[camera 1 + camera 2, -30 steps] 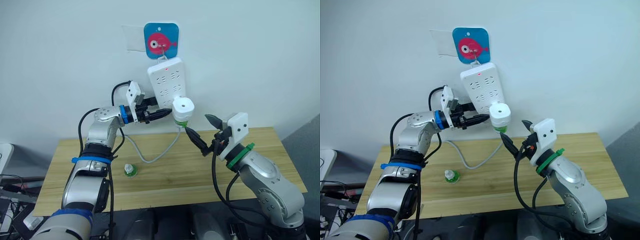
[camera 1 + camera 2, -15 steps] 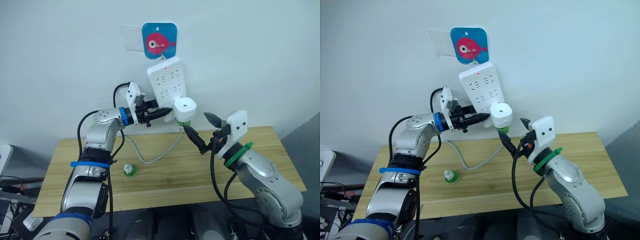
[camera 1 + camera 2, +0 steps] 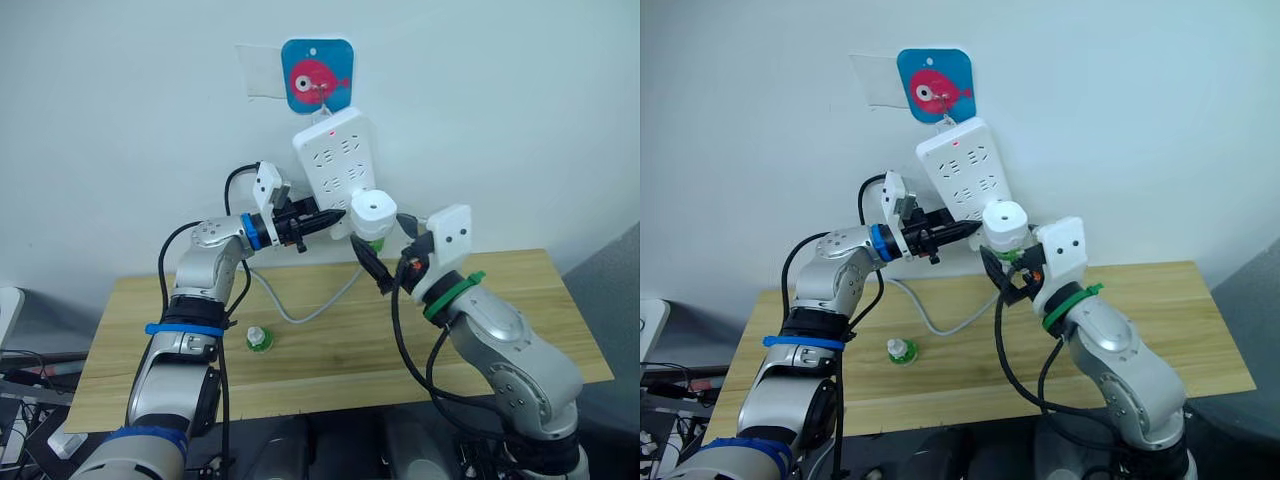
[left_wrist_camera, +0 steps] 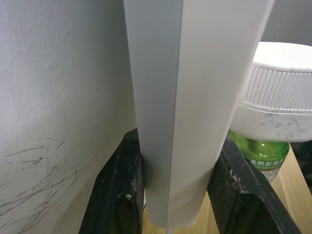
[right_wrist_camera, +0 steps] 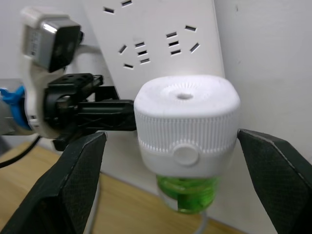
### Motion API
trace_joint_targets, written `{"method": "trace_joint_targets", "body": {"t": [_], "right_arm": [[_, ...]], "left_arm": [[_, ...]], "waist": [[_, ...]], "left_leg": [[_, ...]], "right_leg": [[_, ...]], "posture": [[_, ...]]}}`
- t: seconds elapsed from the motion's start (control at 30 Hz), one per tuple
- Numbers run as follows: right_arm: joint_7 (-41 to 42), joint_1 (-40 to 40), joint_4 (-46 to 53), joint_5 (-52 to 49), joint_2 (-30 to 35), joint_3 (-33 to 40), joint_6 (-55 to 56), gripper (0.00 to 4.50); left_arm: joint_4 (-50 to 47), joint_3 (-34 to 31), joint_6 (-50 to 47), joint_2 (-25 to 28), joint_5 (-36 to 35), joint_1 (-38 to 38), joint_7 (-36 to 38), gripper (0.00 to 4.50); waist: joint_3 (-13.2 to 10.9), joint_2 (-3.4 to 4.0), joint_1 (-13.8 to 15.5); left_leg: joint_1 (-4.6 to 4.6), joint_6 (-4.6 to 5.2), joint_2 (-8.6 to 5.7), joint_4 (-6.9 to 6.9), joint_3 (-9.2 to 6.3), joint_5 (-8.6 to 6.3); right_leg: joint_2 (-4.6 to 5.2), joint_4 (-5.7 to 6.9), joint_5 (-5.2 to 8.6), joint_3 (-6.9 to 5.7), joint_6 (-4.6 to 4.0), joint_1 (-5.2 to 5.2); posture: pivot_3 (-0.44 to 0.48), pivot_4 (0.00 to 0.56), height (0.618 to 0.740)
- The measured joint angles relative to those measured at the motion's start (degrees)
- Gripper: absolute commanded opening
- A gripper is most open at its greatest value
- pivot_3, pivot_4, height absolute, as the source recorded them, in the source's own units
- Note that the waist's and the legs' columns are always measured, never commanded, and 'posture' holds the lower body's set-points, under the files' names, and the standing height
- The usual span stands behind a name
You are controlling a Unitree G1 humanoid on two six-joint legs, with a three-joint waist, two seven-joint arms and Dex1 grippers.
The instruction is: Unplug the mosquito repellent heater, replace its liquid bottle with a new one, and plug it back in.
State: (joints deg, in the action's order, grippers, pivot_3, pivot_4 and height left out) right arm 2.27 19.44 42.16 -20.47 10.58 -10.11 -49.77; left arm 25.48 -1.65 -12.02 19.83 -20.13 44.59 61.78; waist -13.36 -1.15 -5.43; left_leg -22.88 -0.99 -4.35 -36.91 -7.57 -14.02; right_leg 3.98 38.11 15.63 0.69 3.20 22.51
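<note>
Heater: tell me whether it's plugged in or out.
Plugged in. The heater sits against the power strip on the wall, a green bottle under it; the right gripper straddles it with jaws open.

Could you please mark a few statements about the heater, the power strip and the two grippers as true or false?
1. The mosquito repellent heater is plugged into the power strip. True.
2. The left gripper grips the heater. False: its fingers straddle the strip's lower edge.
3. The right gripper is open, a finger on each side of the heater. True.
4. The spare bottle hangs on the wall. False: it stands on the table.
</note>
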Motion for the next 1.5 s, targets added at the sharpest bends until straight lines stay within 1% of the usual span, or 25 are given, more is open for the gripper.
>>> {"method": "trace_joint_targets", "body": {"t": [0.1,0.23,0.47,0.57,0.63,0.67,0.83,0.9,0.97,1.1,1.23,1.33,1.43,1.5], "right_arm": [[-1.7,2.6,-0.8,1.9,-1.8,-1.1,-1.0,4.50],[-2.6,4.3,-2.3,4.3,-2.2,-2.3,-1.5,4.50],[-2.6,5.0,-5.3,8.2,-2.6,-3.4,-1.1,4.50],[-2.4,4.9,-5.9,9.0,-3.0,-3.5,-0.3,3.85],[-2.3,4.9,-6.0,9.7,-3.3,-3.5,0.4,3.13],[-2.2,4.9,-6.1,9.9,-3.4,-3.5,0.5,2.90],[-1.4,4.7,-6.2,10.5,-4.0,-3.6,0.6,2.92],[-1.1,4.6,-6.2,10.9,-4.0,-3.6,0.8,2.92],[-1.1,4.1,-5.9,11.1,-4.0,-3.6,1.0,2.92],[-0.8,1.7,-2.8,11.5,-2.3,-3.3,0.9,2.92],[0.2,-1.5,1.6,11.2,-0.9,-3.0,-2.4,2.92],[0.2,-1.5,3.1,11.2,-0.6,-2.6,-4.9,2.92],[0.4,-1.4,4.9,10.6,-0.7,-1.8,-6.8,2.92],[0.4,-1.4,5.8,10.1,-0.9,-0.5,-8.1,2.92]], "left_arm": [[-0.1,0.0,0.0,0.0,0.0,0.0,0.1,1.31],[-0.1,0.0,0.1,0.0,0.0,0.0,0.1,1.31],[0.6,0.1,1.1,-0.1,0.2,0.5,0.1,1.31],[0.8,0.1,1.3,-0.1,0.2,0.6,0.1,1.31],[0.8,0.1,1.3,-0.1,0.2,0.6,0.1,1.31],[0.8,0.1,1.3,-0.1,0.2,0.6,0.1,1.31],[0.7,0.1,1.4,-0.1,0.2,0.6,0.0,1.31],[0.7,0.1,1.4,-0.1,0.2,0.5,0.0,1.31],[0.6,0.2,1.3,-0.1,0.2,0.5,0.0,1.31],[1.4,0.9,0.8,-1.3,0.1,1.4,0.0,1.31],[3.3,1.3,2.2,-0.6,1.4,2.5,-0.8,1.31],[4.5,1.2,2.6,-0.6,1.5,3.0,-1.8,1.31],[5.5,1.2,2.9,-0.6,1.7,3.4,-2.5,1.31],[5.9,1.2,3.6,-0.6,1.7,3.4,-2.5,1.31]], "waist": [[0.0,-0.01,0.0],[-0.1,-0.01,0.0],[-0.3,0.00,0.0],[-0.4,0.00,-0.1],[-0.4,0.00,-0.1],[-0.4,0.00,-0.1],[-0.4,0.00,-0.1],[-0.4,0.00,-0.1],[-0.4,0.00,0.0],[-0.4,-0.02,0.5],[-0.4,-0.01,0.3],[-0.4,-0.01,0.2],[-0.4,-0.01,0.0],[-0.4,-0.01,-0.1]], "left_leg": [[-0.01,0.00,0.00,0.01,-0.03,0.00],[-0.02,0.00,-0.01,0.00,0.01,0.00],[-0.02,0.00,-0.01,0.00,-0.01,0.00],[-0.03,0.00,-0.01,0.00,-0.01,0.00],[-0.03,0.00,-0.01,0.00,-0.01,0.00],[-0.03,0.00,-0.01,0.00,-0.01,0.00],[-0.03,0.00,-0.01,0.00,-0.01,0.00],[-0.03,0.00,-0.01,0.01,-0.01,0.00],[-0.04,0.00,-0.01,0.01,-0.03,0.00],[-0.09,-0.01,-0.07,0.00,-0.12,0.00],[-0.06,0.00,-0.08,-0.01,0.02,0.00],[-0.04,-0.05,-0.01,-0.02,0.02,0.17],[-0.03,-0.08,0.02,-0.01,0.01,0.42],[-0.02,-0.06,0.01,-0.02,0.03,0.44]], "right_leg": [[0.00,0.00,0.00,-0.02,-0.01,0.01],[0.00,0.00,-0.01,-0.01,-0.01,0.02],[0.00,0.01,-0.01,-0.03,-0.01,0.03],[0.00,0.01,-0.01,-0.02,-0.01,0.03],[0.00,0.01,-0.01,-0.02,-0.01,0.03],[0.00,0.01,-0.01,-0.02,-0.01,0.03],[0.00,0.01,-0.01,-0.03,-0.01,0.04],[0.00,0.00,-0.01,-0.04,-0.01,0.04],[0.00,0.00,-0.01,-0.03,-0.01,0.04],[0.03,-0.07,-0.01,-0.12,-0.01,0.01],[0.05,-0.03,-0.04,-0.10,0.05,0.02],[0.01,-0.04,-0.20,-0.12,0.06,0.03],[-0.04,-0.09,-0.32,-0.13,0.34,0.01],[-0.04,-0.11,-0.36,-0.11,0.37,0.00]], "posture": [[-0.253,0.266,0.740],[-0.252,0.267,0.740],[-0.252,0.269,0.740],[-0.249,0.268,0.740],[-0.247,0.267,0.740],[-0.247,0.267,0.740],[-0.247,0.267,0.740],[-0.245,0.255,0.740],[-0.245,0.255,0.740],[-0.253,0.245,0.740],[-0.264,0.235,0.740],[-0.271,0.237,0.740],[-0.279,0.234,0.740],[-0.279,0.234,0.740]]}}
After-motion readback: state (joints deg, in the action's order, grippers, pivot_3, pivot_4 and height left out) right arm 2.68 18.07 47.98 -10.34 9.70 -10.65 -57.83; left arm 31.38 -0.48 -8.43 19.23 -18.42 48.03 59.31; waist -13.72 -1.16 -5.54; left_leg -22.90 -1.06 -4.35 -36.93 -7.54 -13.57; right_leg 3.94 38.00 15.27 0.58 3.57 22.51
